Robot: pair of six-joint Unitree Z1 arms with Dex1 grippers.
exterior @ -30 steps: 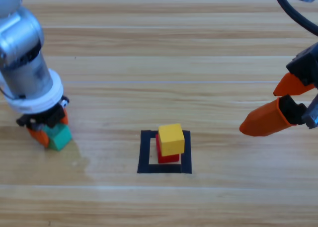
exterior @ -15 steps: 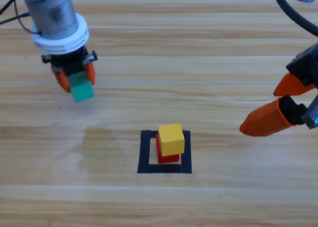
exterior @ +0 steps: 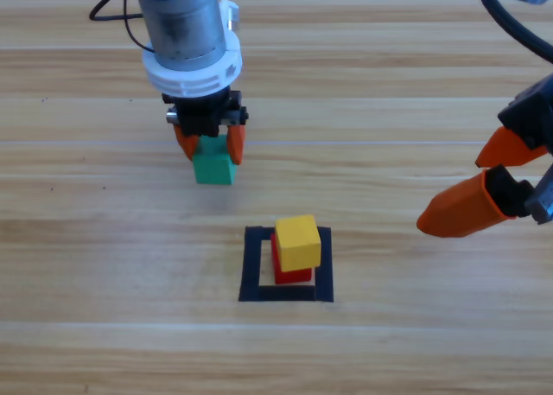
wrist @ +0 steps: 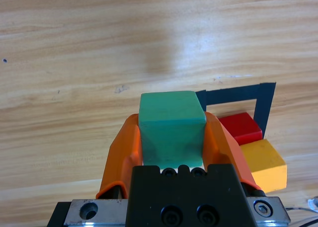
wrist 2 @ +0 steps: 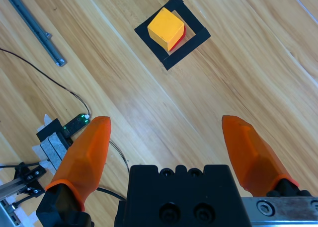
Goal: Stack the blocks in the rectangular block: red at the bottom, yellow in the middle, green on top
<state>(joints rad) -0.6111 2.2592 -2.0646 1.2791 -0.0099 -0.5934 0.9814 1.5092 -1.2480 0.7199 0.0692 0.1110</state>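
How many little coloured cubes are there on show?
3. The red cube sits inside the tape square, the yellow cube on top of it, and the green cube is clamped in the left gripper.

The yellow cube (exterior: 298, 242) covers most of the red cube (exterior: 292, 275) beneath it.

No readable text, label, brand, number or sign anywhere: blocks, tape square, table, grippers all unmarked.
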